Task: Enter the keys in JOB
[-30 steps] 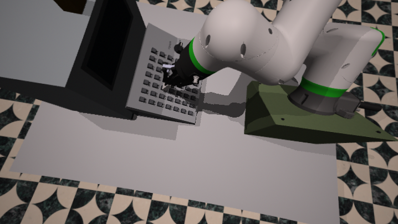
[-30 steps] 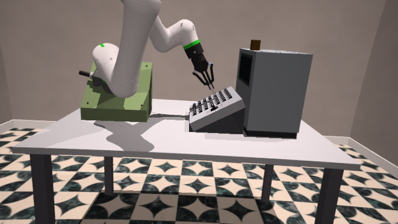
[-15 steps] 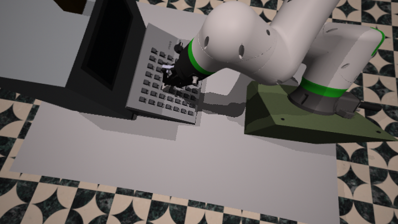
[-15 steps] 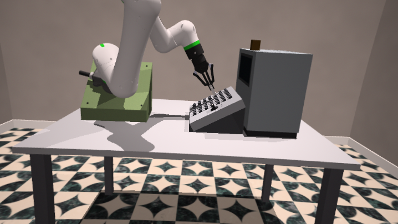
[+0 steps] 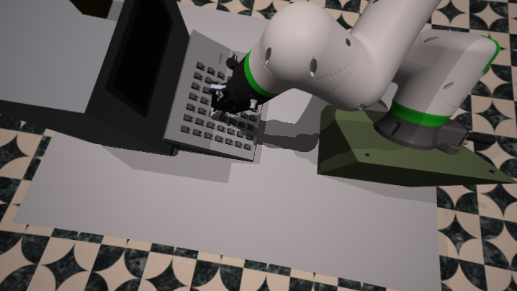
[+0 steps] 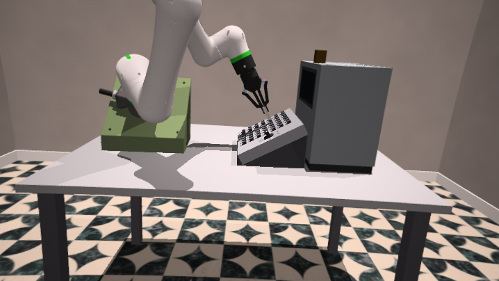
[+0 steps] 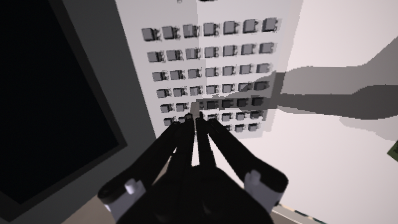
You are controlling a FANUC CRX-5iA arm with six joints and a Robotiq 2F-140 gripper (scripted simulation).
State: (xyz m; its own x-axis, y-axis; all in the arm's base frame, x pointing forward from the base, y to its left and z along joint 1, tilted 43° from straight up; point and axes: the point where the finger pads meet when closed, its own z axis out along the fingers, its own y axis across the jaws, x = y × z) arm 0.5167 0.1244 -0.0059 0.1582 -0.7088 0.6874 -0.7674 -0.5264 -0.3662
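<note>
The grey sloped keypad [image 5: 210, 108] stands in front of the machine, with several rows of dark keys; none is lit in any view. The key names are too small to read. The black selector knob [image 5: 231, 62] sits at the middle of the keypad's top edge. My gripper [image 5: 217, 104] is shut on a thin grey stick, fingers pressed together and pointing down at the keypad's upper middle rows. In the side view its tips [image 6: 267, 110] hang a little above the keys, with their shadow on the panel. In the wrist view the tips [image 7: 195, 118] cover keys near the keypad's [image 7: 210, 70] near end.
The grey machine box [image 6: 343, 115] with its dark screen [image 5: 140, 54] stands right behind the keypad. A small brown block [image 6: 320, 55] sits on its top. My arm's green base [image 5: 397, 152] stands to the right of the keypad on the table.
</note>
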